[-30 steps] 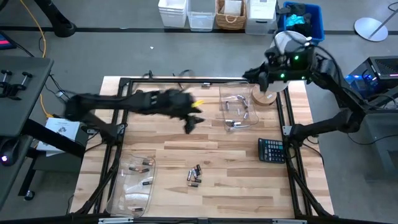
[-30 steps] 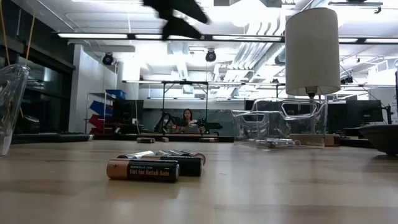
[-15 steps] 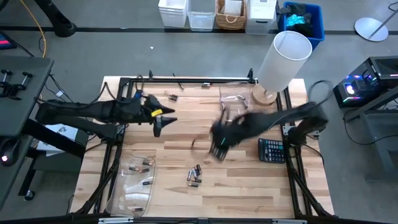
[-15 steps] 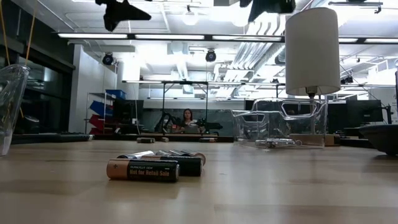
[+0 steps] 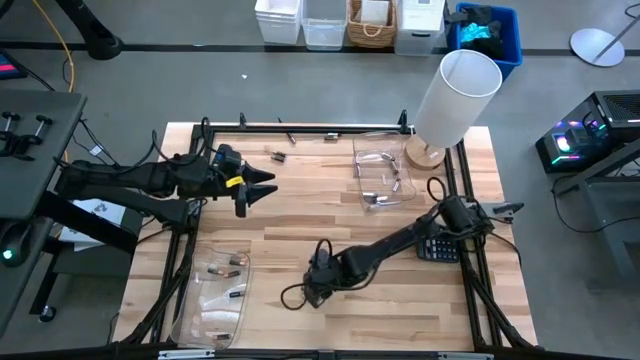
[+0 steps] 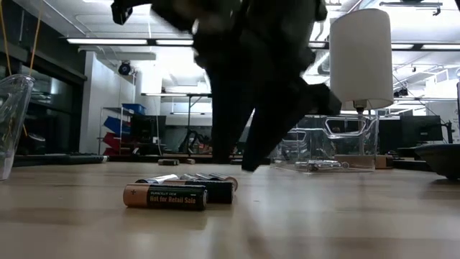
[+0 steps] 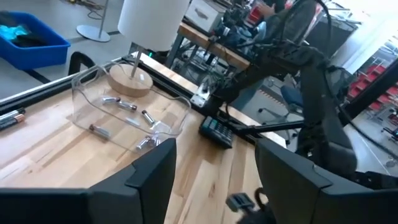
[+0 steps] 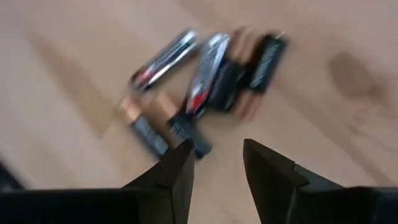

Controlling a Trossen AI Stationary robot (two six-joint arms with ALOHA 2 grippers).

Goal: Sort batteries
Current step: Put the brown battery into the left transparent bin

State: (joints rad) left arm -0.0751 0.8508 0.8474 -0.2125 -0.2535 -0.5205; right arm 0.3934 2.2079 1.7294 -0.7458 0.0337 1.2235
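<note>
Hovering low over the loose batteries (image 8: 205, 87) on the table's (image 5: 400, 300) near-centre planks, right gripper (image 8: 216, 163) (fingers parted, nothing between) sits just short of the pile. Left gripper (image 5: 262, 190) spread, well apart.

A small cluster of batteries (image 6: 180, 191) is lying flat on the wooden tabletop near its front middle, the cells touching or just beside one another. Dark cells with copper-brown ends (image 8: 144, 127) are being seen mixed with silvery ones (image 8: 163, 60). Further silvery batteries (image 7: 127, 106) are lying scattered inside one clear tray, and a few more (image 5: 228, 265) inside another.
</note>
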